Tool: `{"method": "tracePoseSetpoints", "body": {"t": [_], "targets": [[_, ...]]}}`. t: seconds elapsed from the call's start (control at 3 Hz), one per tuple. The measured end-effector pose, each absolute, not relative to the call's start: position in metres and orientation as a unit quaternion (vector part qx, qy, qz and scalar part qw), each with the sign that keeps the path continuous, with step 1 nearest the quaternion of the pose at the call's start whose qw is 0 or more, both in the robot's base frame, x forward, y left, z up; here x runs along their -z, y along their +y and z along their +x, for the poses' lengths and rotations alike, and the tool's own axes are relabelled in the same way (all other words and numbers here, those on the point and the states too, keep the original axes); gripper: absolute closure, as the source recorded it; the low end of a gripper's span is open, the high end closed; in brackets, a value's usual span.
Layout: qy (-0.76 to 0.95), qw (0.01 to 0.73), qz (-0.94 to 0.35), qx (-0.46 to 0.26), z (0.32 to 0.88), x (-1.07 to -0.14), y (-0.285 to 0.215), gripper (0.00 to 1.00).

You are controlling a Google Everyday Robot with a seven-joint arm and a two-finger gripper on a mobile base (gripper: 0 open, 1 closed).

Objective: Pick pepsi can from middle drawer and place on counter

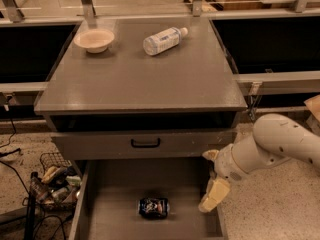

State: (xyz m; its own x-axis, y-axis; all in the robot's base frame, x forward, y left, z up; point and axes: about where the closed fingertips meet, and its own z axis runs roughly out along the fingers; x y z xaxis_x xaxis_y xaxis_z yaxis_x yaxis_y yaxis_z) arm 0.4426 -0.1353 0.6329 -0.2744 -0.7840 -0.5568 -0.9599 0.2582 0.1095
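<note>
The pepsi can (153,207) lies on its side on the floor of the open middle drawer (112,204), near the middle front. My gripper (209,176) hangs at the drawer's right edge, to the right of the can and above it. It is open and empty, with one cream finger (214,195) pointing down into the drawer. The counter (145,84) is the grey cabinet top above.
On the counter stand a cream bowl (94,39) at the back left and a clear white-labelled bottle (162,40) lying at the back middle. A shut drawer front with a black handle (145,143) overhangs the open drawer. A wire basket of clutter (54,181) sits on the floor at the left.
</note>
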Motion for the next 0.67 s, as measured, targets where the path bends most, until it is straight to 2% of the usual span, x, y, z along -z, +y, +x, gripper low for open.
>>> {"method": "tracePoseSetpoints", "body": {"t": [0.67], "targets": [[0.761,0.198,-0.568,-0.244,0.4328,-0.6092,-0.1278,0.0]]}}
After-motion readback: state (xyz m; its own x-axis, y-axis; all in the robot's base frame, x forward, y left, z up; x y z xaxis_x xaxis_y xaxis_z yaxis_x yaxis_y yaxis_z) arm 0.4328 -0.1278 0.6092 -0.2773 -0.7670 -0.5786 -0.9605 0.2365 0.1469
